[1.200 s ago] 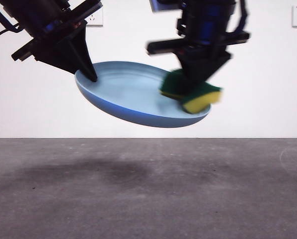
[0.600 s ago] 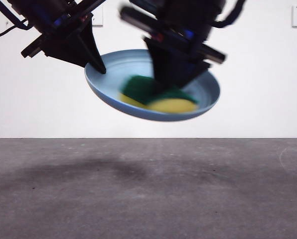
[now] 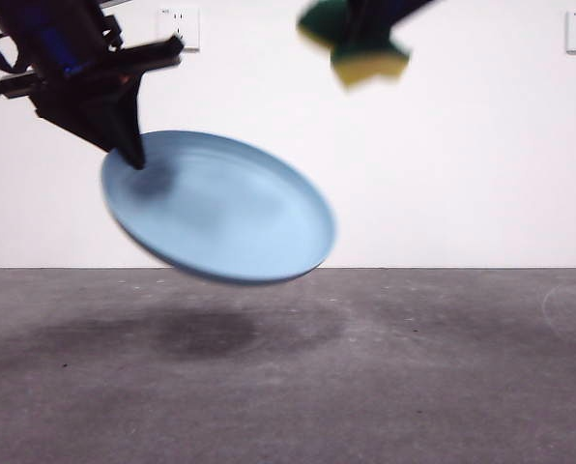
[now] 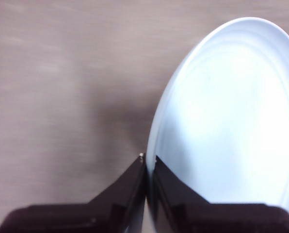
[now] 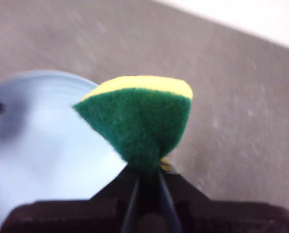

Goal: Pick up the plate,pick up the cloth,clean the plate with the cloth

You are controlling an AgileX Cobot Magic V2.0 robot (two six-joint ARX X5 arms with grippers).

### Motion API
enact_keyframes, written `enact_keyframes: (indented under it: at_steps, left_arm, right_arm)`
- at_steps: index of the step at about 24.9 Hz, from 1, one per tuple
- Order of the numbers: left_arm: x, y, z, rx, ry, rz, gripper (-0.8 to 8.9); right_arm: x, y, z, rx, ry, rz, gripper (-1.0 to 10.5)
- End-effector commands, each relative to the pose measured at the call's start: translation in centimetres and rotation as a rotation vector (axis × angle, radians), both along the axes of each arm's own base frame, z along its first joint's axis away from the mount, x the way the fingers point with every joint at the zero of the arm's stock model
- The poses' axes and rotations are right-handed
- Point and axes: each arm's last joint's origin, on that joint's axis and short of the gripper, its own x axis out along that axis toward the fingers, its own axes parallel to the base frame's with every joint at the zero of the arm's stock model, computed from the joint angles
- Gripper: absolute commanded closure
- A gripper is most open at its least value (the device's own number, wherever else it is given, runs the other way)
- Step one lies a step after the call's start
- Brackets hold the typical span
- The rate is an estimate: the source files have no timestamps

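Observation:
The light-blue plate (image 3: 220,208) hangs tilted in the air above the table, with my left gripper (image 3: 131,155) shut on its upper left rim. In the left wrist view the plate (image 4: 232,121) fills one side and the left gripper (image 4: 148,162) pinches its edge. The cloth (image 3: 356,43), a yellow and green sponge, is high at the top of the front view, clear of the plate. My right gripper (image 5: 147,172) is shut on the cloth (image 5: 139,121), and the plate (image 5: 42,145) lies below and to the left of it.
The grey table (image 3: 414,377) stretches below, with the plate's shadow (image 3: 201,333) on it. A white wall with two sockets (image 3: 179,24) stands behind.
The right gripper lifted the cloth out of the plate, up to the top edge. The left gripper swung the plate leftward and down, and its tilt changed.

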Motion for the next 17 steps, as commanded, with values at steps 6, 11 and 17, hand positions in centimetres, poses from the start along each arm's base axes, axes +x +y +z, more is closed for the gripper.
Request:
enact_keyframes:
  at_steps: [6, 11, 17]
  left_arm:
    - [3.2, 1.0, -3.9, 0.101, 0.077, 0.043, 8.21]
    - [5.2, 1.7, -7.4, 0.141, 0.181, 0.084, 8.19]
    - [5.8, 2.1, -10.4, 0.175, 0.3, 0.096, 7.46]
  right_arm:
    - [-3.4, -3.4, 3.5, 0.075, -0.074, 0.005, 9.6]
    - [-5.0, -5.1, 4.3, 0.078, -0.078, 0.002, 9.6]
    - [-5.6, -5.8, 4.1, 0.049, -0.044, -0.001, 9.6]
